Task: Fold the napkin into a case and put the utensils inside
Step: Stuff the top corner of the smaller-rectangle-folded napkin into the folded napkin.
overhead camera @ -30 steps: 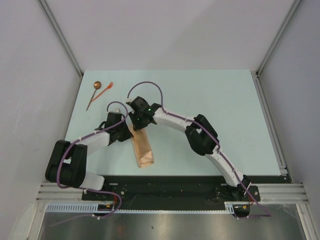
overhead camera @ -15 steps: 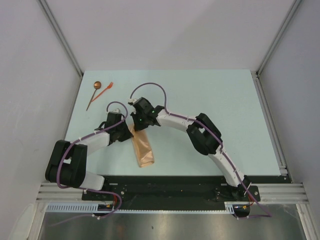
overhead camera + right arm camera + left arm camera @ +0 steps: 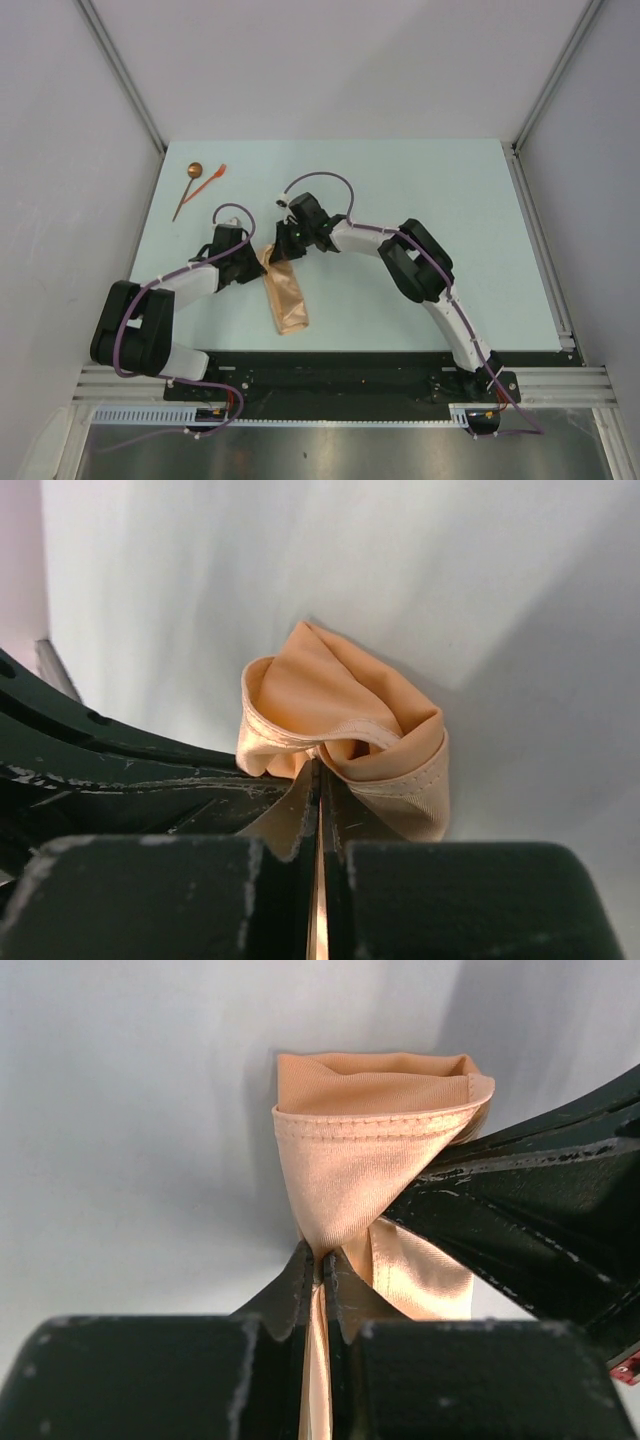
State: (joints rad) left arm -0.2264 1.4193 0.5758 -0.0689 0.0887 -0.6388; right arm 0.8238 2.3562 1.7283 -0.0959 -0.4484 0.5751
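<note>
The napkin lies folded as a narrow tan-orange case (image 3: 285, 298) near the table's front, its far end lifted open. My left gripper (image 3: 256, 260) is shut on the left lip of that mouth; the pinched cloth (image 3: 340, 1175) runs between its fingers (image 3: 300, 1280). My right gripper (image 3: 283, 247) is shut on the opposite lip, the cloth (image 3: 330, 705) bunched just beyond its tips (image 3: 320, 780). Both utensils, a dark-handled spoon (image 3: 188, 187) with a coppery bowl and an orange-red fork piece (image 3: 212, 178), lie at the far left, apart from the case.
The pale table (image 3: 440, 230) is bounded by grey walls on three sides. A black base rail (image 3: 340, 375) runs along the near edge under the arms.
The right gripper closed on the case's edge. The left gripper kept its hold and place.
</note>
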